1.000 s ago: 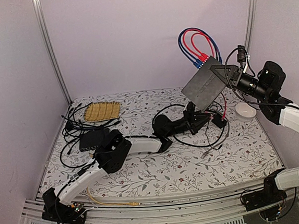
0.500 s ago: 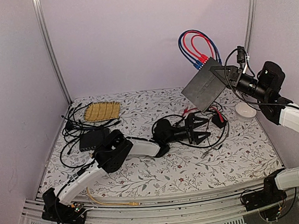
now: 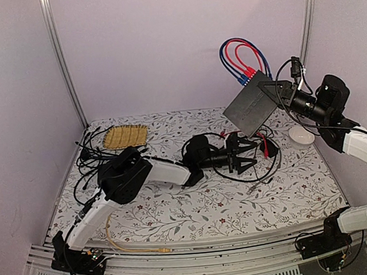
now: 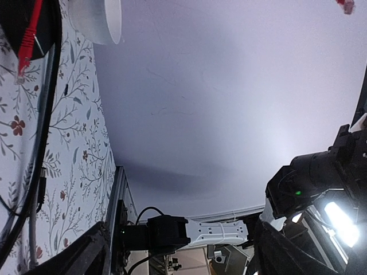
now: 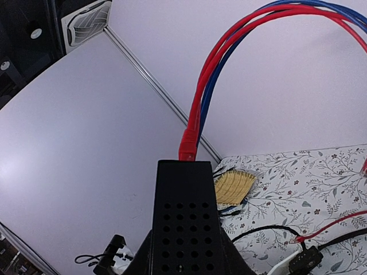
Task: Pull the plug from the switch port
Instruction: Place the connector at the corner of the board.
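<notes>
A flat matte-black rectangular box (image 3: 252,104) is clamped aloft by the right gripper (image 3: 271,90); its cabled edge is thus presented. Below that gripper, the left gripper (image 3: 246,156) is spread wide; nothing is held.

Both arms alternate glossy white shells with matte-black joint housings. The left gripper (image 3: 243,154) has two tapered black fingers. Directly behind it sits a round black wrist housing (image 3: 198,152), then a white forearm shell (image 3: 167,172) and a bulky black elbow block (image 3: 124,178). Behind the black right gripper (image 3: 274,91) comes a black cylindrical wrist (image 3: 309,104). A thin black cable (image 3: 293,70) loops above it, and a white link (image 3: 364,144) lies farther back.
</notes>
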{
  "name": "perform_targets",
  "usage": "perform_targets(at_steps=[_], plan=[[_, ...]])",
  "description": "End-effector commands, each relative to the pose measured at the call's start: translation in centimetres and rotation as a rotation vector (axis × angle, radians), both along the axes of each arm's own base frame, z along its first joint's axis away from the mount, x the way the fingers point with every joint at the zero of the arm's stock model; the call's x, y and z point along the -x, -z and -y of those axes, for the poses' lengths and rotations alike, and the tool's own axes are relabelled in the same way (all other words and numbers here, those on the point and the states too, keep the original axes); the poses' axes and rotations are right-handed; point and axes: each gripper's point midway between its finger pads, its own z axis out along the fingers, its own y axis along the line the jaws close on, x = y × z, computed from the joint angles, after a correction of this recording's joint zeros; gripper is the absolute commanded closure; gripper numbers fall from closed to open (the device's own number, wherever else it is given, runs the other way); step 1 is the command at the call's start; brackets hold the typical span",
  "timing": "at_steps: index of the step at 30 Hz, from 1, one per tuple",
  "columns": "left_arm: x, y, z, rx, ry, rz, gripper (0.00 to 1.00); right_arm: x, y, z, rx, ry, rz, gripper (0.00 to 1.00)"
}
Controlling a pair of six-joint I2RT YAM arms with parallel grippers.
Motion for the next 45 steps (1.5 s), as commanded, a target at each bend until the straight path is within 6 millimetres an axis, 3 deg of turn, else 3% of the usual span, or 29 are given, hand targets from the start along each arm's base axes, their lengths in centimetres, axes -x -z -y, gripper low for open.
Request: perform_targets(at_steps=[1,11,18,24,30,35,45], plan=[[2.4,-1.1,0.3,-0.009,0.030,0.046,0.13,2.1,-7.6,1.1,-0.073,0.020,0.226,0.99],[6.5,0.6,0.2,-0.034,0.074,0.021,0.11,3.1,-9.4,1.3,-0.079,0.020,0.263,0.98],[9.1,1.7,1.3,-0.054,0.138,0.014,0.10,3.7,-10.3,1.6,-0.079,0.026,0.280,0.98],[10.5,1.1,2.0,-0.047,0.174,0.027,0.10,4.2,-11.0,1.9,-0.076,0.038,0.293,0.98],[11.5,-0.5,1.6,-0.035,0.176,0.062,0.10,4.5,-11.5,2.0,-0.073,0.041,0.302,0.98],[12.4,-0.5,1.3,-0.033,0.195,0.053,0.10,4.5,-11.7,2.1,-0.071,0.046,0.305,0.98],[14.1,-4.3,1.5,0.028,0.262,0.111,0.09,4.8,-12.4,2.4,-0.068,0.068,0.319,0.98]])
